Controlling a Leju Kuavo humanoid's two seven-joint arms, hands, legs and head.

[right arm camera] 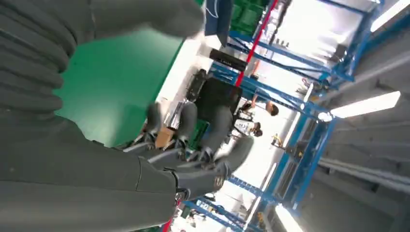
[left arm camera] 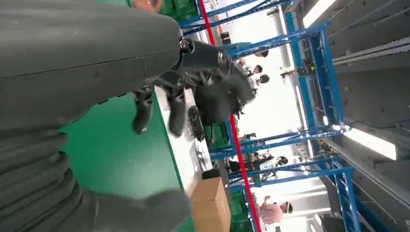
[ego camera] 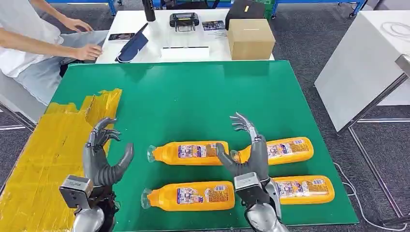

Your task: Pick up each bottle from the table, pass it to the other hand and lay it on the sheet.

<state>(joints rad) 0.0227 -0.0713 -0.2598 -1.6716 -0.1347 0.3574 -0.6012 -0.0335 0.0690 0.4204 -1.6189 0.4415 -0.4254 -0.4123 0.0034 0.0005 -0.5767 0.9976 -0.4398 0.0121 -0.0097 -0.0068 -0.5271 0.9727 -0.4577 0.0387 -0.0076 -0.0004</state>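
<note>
On the green table mat [ego camera: 193, 96], four orange plastic bottles with printed labels [ego camera: 188, 152] lying in two rows, right hand [ego camera: 246, 154] raised over the upper pair — fingers spread, holding nothing, left hand [ego camera: 102, 154] likewise empty and spread beside the yellow crinkled sheet [ego camera: 43, 150] — bare of bottles

Four orange bottles [ego camera: 191, 152] on green table [ego camera: 193, 101], both hands raised, empty.
</note>
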